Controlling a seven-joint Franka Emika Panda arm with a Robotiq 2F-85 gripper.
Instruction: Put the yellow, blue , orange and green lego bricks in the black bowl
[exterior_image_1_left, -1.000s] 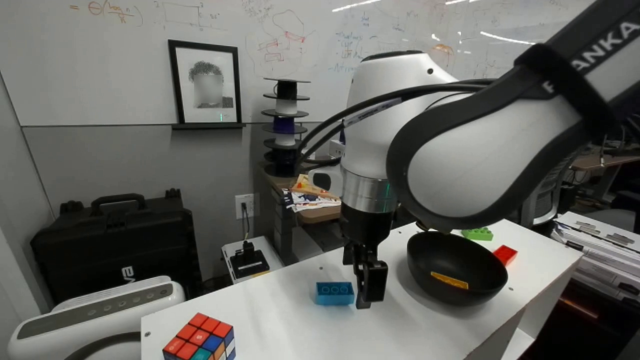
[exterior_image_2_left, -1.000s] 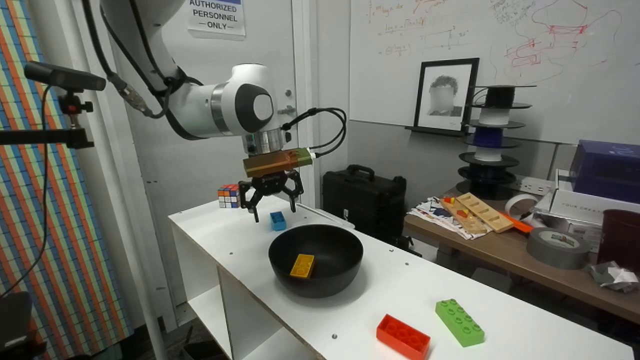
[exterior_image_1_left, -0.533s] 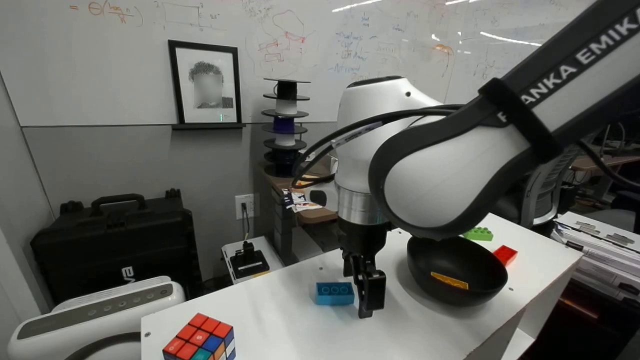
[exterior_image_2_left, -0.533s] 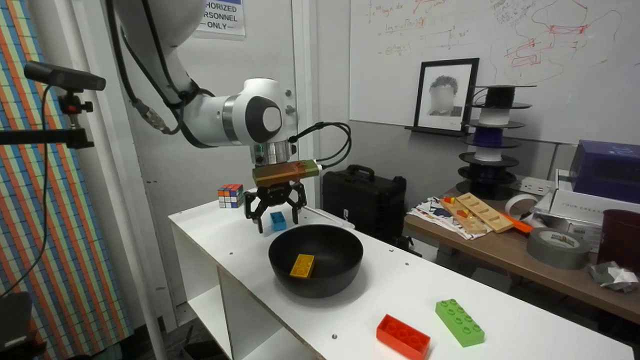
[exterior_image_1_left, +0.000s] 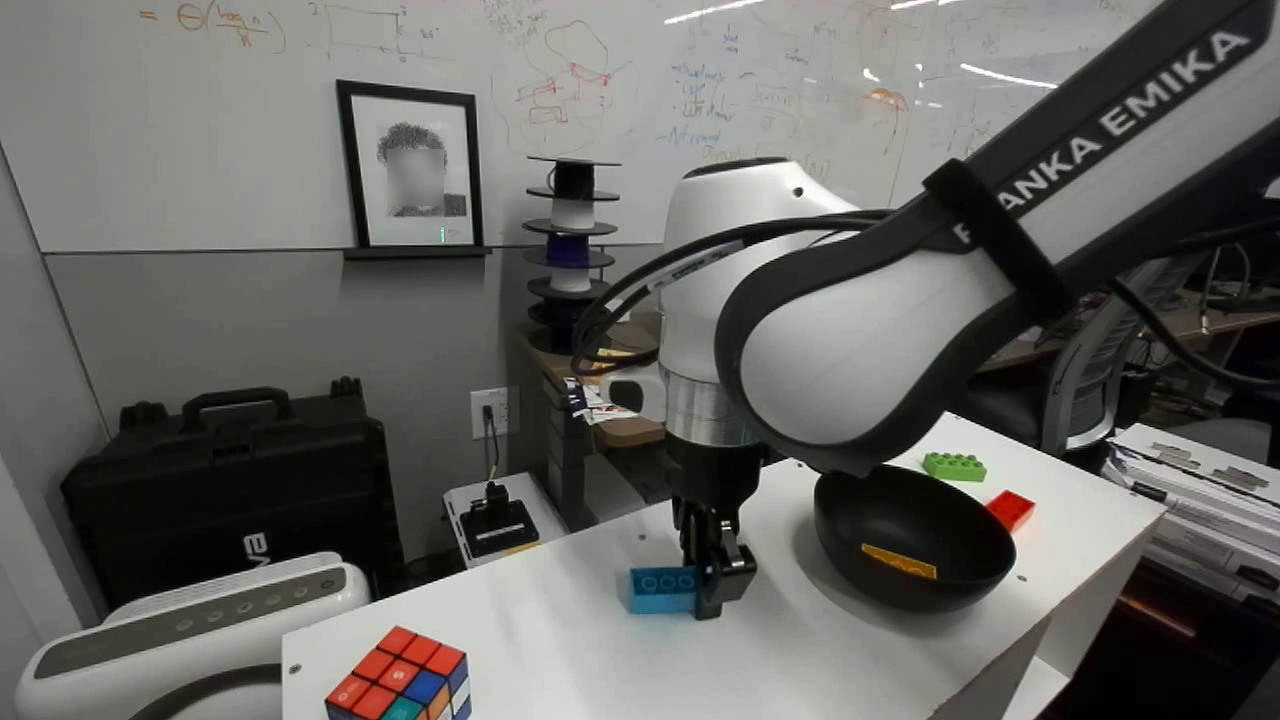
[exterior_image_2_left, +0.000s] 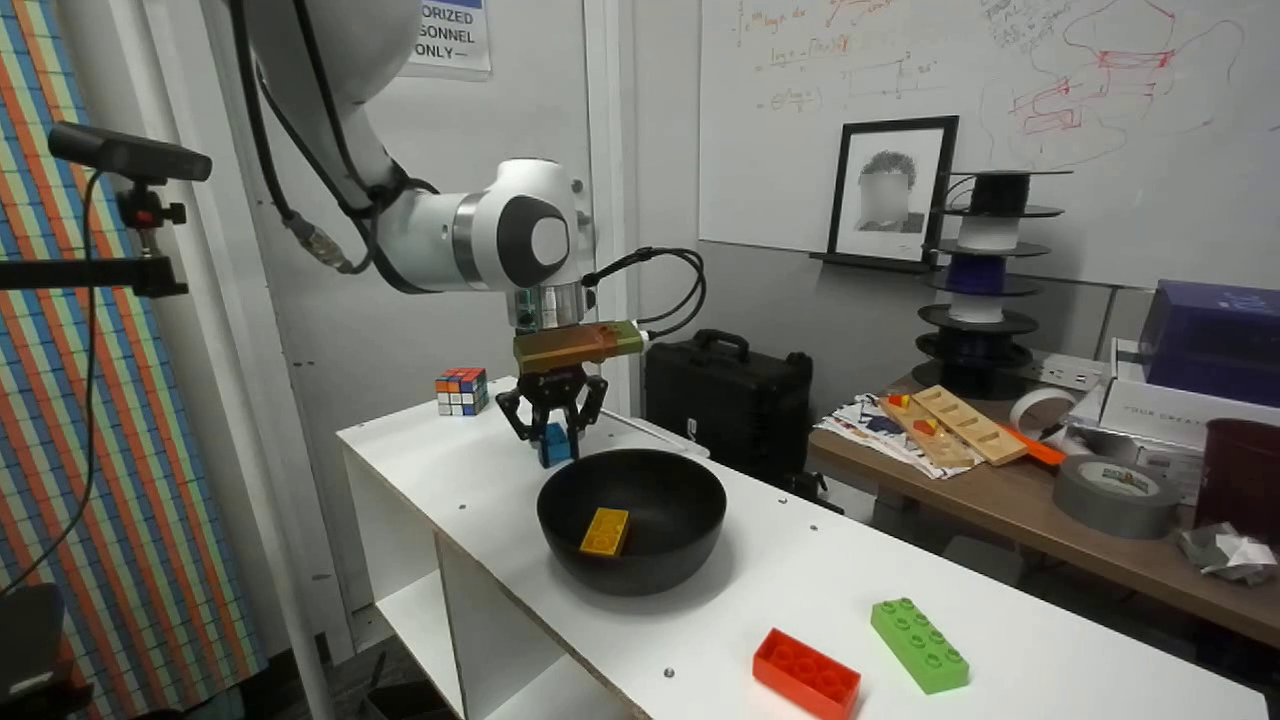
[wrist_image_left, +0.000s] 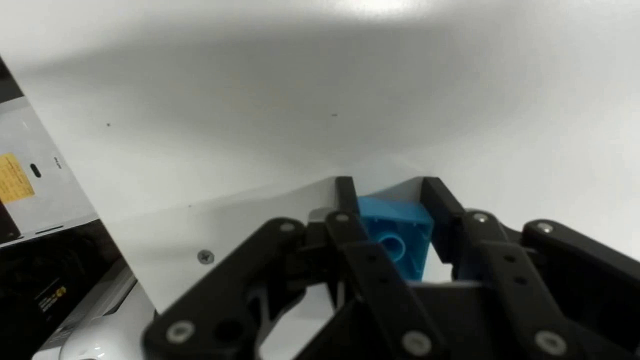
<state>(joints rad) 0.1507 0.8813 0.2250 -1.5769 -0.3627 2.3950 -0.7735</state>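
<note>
The blue brick (wrist_image_left: 397, 235) is resting between the tabletop's (exterior_image_2_left: 790, 560) long edges, and the claw (wrist_image_left: 390, 195) is apparently clamping it across its width, probably for carrying into the black bowl (exterior_image_2_left: 668, 510), where the yellow brick (exterior_image_2_left: 605, 533) is lying. The green brick (exterior_image_2_left: 920, 645) and orange-red brick (exterior_image_2_left: 806, 675) are waiting toward one end edge. The arm (exterior_image_1_left: 960, 290) is showing "ANKA EMIKA", a cropped sign (exterior_image_2_left: 447, 38) "ONLY".

White shelf unit (exterior_image_2_left: 800, 570) is the surface here. Black bowl (exterior_image_2_left: 632, 575) sits between 2 groups: blue brick (exterior_image_1_left: 660, 590) with the puzzle cube (exterior_image_2_left: 461, 391) beyond it, and red brick (exterior_image_2_left: 806, 673) (hollow side up lol) near the green brick (exterior_image_2_left: 919, 645), studs up. Some screw heads (wrist_image_left: 205, 257) in the top too.
</note>
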